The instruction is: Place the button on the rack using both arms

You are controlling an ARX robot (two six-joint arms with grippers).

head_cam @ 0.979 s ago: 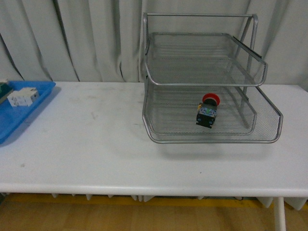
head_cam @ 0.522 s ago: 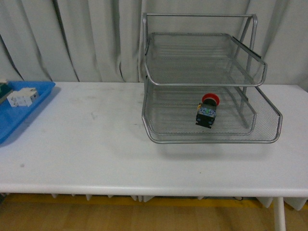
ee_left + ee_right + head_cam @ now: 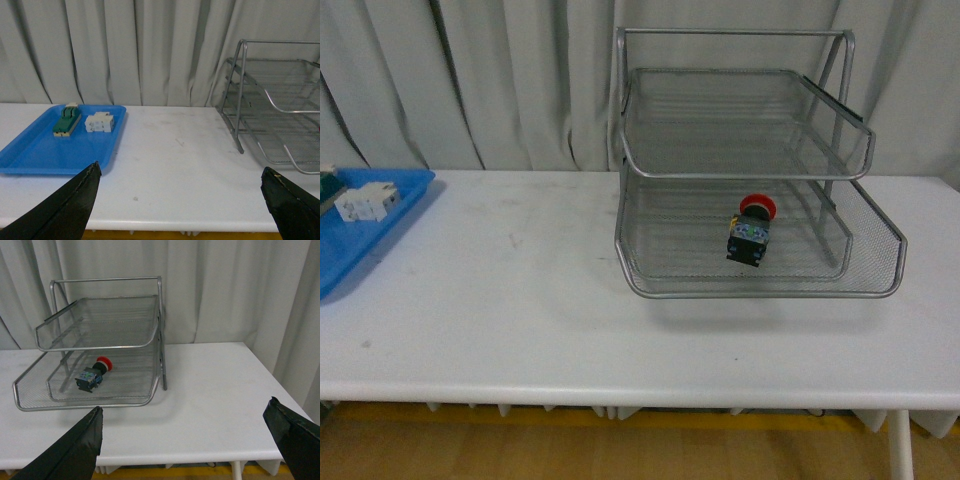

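The button (image 3: 751, 230) lies on its side on a lower mesh tier of the silver wire rack (image 3: 750, 282), red cap toward the back; it also shows in the right wrist view (image 3: 92, 374) inside the rack (image 3: 100, 347). Neither arm appears in the front view. My left gripper (image 3: 182, 197) hangs open over the table's near edge, far from the rack (image 3: 280, 100), nothing between its fingers. Open too, my right gripper (image 3: 185, 437) is over the table's front edge, beside the rack and empty.
A blue tray (image 3: 365, 235) at the table's left end holds a white blocky part (image 3: 366, 202); the left wrist view shows that tray (image 3: 45, 155) with a green-and-cream block (image 3: 66, 120) and the white part (image 3: 100, 122). Grey curtains hang behind the table.
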